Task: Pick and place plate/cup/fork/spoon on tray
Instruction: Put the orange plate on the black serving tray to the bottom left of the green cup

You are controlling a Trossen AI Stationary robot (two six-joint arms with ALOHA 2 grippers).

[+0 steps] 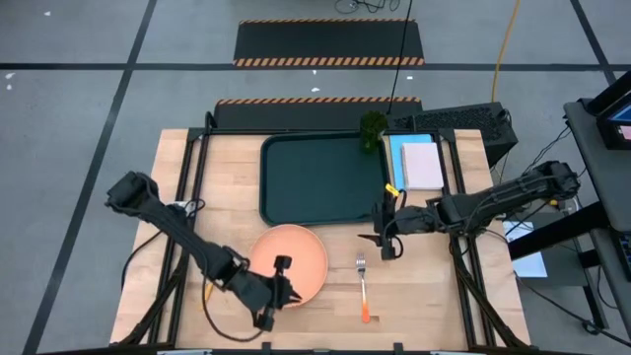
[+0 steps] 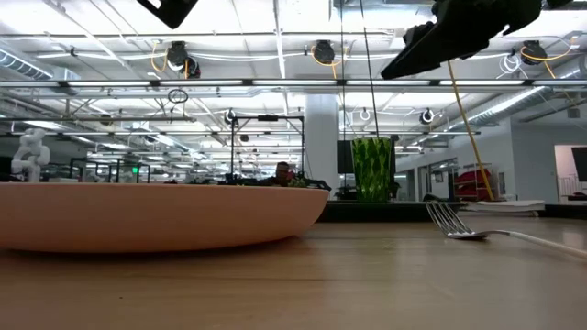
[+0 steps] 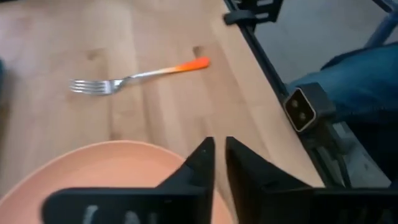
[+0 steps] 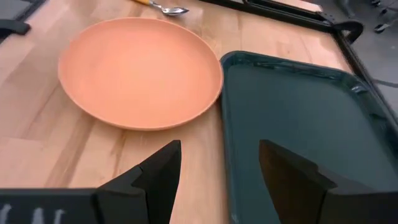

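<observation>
From above, the left gripper (image 1: 279,292) hangs over the plate's (image 1: 296,258) near rim, away from the tray (image 1: 320,177); the fork (image 1: 363,286) lies to its right. Level view: the cup (image 2: 371,169) stands far back. Left wrist: jaws nearly together, empty. Right wrist: the right gripper (image 4: 219,167) is half open by the tray's edge.

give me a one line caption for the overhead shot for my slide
Left gripper at the plate's near edge; right gripper waits beside the tray, fork between them.
</observation>
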